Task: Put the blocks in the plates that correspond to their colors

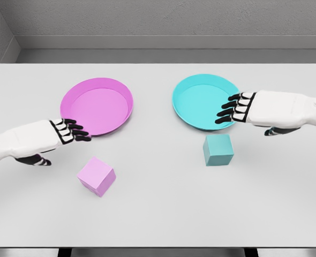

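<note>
Head view, left to right. My left hand (pixel 67 131) enters from the left edge on its white arm and hovers over the plain white rectangular table (pixel 158 219). Its black-tipped fingers (pixel 79 132) are extended and loosely spread, holding nothing. Just ahead of those fingertips, touching or overlapping them as seen from here, is the near rim of the round, shallow magenta plate (pixel 97 105). Below and slightly to the right of the fingertips, apart from them, the pale pink cube (pixel 96 176) sits on the table, turned so that one corner faces me.

Further right lies the round, shallow cyan plate (pixel 203 100), well apart from the magenta one. My right hand (pixel 242 108) enters from the right edge, and its fingers (pixel 227 111) are likewise stretched out and slightly fanned, gripping nothing; their tips reach over the right-hand rim of the cyan plate. Beneath those fingertips and nearer to me, the teal cube (pixel 218 149) rests on the table just outside the plate's near edge. Neither cube is in a plate.
</note>
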### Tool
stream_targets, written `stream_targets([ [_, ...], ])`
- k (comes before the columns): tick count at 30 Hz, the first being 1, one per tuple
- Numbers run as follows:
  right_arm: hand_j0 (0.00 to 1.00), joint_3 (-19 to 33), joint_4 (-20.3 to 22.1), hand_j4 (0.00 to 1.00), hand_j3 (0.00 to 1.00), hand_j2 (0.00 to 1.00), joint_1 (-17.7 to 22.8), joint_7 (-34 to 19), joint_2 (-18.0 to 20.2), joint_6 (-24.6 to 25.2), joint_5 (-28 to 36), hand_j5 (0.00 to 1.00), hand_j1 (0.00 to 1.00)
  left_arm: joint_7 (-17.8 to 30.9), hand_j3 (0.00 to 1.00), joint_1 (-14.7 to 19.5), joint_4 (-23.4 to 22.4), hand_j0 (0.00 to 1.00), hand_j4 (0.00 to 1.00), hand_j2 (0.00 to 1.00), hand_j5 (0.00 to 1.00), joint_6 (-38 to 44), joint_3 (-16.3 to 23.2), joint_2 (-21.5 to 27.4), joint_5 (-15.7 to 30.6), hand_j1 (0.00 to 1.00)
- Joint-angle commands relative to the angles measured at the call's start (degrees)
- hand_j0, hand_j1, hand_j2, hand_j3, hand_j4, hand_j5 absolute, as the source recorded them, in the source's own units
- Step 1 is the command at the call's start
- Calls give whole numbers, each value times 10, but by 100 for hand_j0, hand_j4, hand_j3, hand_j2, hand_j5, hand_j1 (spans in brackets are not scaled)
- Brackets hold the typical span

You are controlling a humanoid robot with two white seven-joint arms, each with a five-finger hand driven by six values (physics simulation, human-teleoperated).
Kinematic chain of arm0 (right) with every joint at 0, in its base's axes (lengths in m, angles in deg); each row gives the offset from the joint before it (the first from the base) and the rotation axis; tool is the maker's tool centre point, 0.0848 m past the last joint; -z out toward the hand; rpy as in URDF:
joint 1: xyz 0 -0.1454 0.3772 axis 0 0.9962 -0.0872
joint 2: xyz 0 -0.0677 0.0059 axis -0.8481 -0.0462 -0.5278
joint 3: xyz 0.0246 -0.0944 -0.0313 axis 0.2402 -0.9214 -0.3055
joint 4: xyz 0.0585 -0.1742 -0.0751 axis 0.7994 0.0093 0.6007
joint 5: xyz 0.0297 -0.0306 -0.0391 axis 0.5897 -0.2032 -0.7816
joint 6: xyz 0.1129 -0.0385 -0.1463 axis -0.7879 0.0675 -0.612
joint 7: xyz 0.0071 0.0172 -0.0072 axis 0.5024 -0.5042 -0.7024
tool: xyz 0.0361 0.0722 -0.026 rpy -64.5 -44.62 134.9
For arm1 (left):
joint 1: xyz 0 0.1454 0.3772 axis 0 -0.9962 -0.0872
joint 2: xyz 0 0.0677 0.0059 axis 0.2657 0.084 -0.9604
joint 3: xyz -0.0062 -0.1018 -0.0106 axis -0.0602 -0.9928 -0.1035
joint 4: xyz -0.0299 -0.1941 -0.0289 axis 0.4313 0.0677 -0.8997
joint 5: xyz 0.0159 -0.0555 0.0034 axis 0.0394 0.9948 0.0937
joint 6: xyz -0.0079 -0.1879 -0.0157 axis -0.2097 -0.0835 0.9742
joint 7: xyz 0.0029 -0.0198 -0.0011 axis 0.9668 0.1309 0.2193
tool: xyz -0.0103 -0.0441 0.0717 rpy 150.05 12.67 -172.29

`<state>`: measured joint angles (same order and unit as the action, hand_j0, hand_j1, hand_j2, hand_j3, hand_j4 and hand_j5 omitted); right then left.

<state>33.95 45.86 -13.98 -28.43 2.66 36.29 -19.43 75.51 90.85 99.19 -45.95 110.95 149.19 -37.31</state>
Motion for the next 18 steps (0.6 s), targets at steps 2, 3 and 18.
stream_targets([
  [2,100,-7,1,100,100,100,0,1,-6,1,4,100,100,0,100,-8,12,100,100,100,100,1,2,2,4,100],
  [3,100,-6,1,100,100,100,0,2,-5,1,4,100,100,0,100,-11,17,100,100,100,100,1,2,2,4,100],
  [18,100,-19,0,100,100,100,-3,-8,-13,1,-70,100,100,0,100,-28,37,100,100,100,100,1,3,1,4,100],
])
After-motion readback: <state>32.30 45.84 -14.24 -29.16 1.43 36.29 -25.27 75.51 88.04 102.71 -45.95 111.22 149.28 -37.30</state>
